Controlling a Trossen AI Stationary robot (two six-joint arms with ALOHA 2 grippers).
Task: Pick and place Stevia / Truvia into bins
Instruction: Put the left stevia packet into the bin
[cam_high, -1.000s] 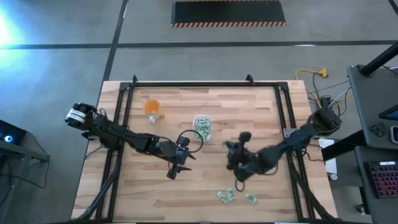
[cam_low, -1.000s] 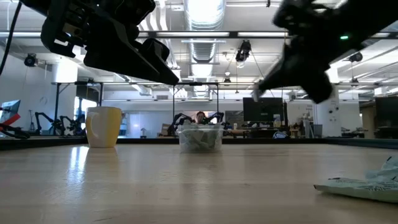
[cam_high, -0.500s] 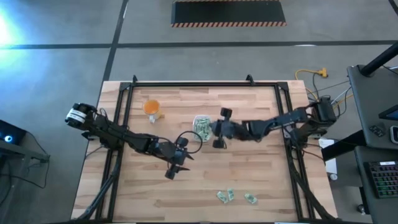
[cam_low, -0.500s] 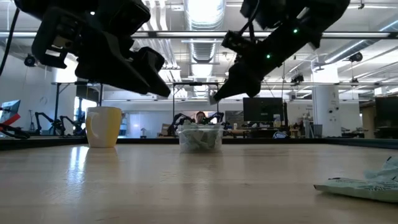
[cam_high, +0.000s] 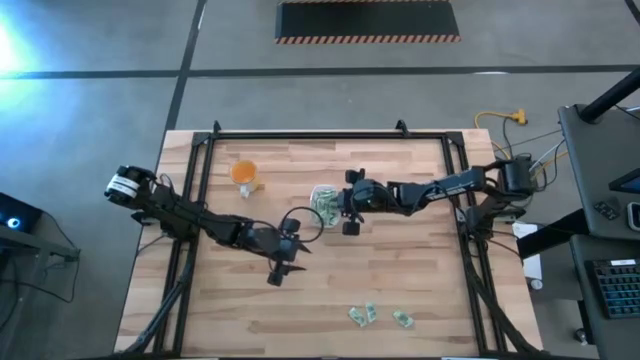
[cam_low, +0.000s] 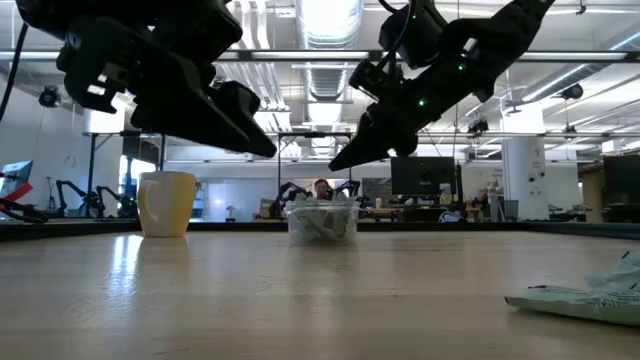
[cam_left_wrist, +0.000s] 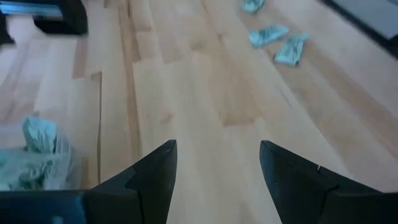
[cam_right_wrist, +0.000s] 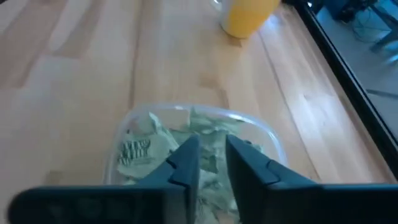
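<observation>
Two arms hover; the right gripper (cam_right_wrist: 211, 163) hangs above the container (cam_right_wrist: 124, 140), fingers slightly parted, seemingly mid-release. Next: fetch loose sachets (cam_high: 362, 315) in front of it.

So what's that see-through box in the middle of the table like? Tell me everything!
The clear container is a small plastic tub, rectangular with rounded corners and open on top. It sits upright on the wooden table, near the middle, beside an orange cup. Pale green and white sachets are piled inside. The right end effector hangs just over it, fingers slightly apart.
</observation>
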